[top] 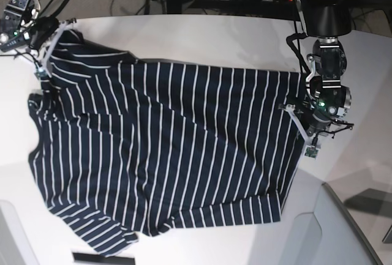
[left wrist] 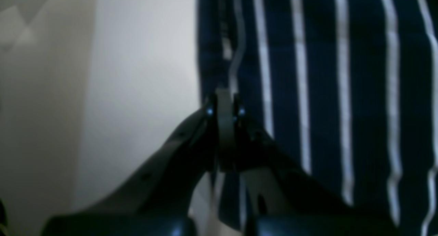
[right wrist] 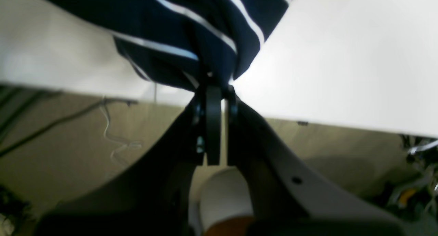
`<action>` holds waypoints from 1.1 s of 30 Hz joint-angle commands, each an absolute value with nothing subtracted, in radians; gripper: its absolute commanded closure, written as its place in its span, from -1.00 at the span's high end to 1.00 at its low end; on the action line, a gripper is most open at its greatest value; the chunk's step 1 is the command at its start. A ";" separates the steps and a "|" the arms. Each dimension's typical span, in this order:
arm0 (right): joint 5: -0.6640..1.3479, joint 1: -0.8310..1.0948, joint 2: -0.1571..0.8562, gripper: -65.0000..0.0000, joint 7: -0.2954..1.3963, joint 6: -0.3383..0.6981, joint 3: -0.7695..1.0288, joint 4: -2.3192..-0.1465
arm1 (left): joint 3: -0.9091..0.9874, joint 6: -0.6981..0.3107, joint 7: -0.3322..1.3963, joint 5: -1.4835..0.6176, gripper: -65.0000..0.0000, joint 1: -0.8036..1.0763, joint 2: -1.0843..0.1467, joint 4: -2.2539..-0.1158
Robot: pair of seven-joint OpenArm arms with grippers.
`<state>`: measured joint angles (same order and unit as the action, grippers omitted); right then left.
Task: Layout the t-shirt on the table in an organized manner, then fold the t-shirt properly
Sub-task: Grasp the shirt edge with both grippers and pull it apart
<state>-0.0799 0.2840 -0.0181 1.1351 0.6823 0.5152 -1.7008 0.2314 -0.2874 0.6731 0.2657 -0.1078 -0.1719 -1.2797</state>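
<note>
One t-shirt (top: 165,149), dark navy with thin white stripes, is spread over the white worktop (top: 202,44) and is gripped at two opposite edges. No container is seen in any view.

The left gripper (left wrist: 225,107) is seen with its fingers (left wrist: 239,126) pressed together on the shirt's side edge, a fold of striped cloth being pinched between them; bare worktop (left wrist: 137,75) lies to one side of the fingers and striped fabric to the other. In the base view this gripper (top: 309,131) is found at the shirt's right-hand edge, with open white surface beyond it.

The right gripper (right wrist: 215,89) is likewise closed, its fingers (right wrist: 213,119) pinching a bunched corner of the t-shirt (right wrist: 191,34) right at the worktop's edge (right wrist: 342,75) (floor and loose cables are visible below the fingers). In the base view that gripper (top: 41,63) is placed at the shirt's upper left corner, near the worktop's far rim.

Between the two pairs of fingers the cloth lies mostly flat, with a diagonal crease across the middle and a rumpled hem at the near corner. Clear worktop is left along the far side and at the near right.

Counted: one shirt, two arms.
</note>
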 commanded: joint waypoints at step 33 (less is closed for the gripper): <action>-0.091 -0.088 0.159 0.10 0.753 0.698 0.668 -1.291 | 0.225 -0.076 0.348 0.265 -1.00 -0.269 -0.127 -0.878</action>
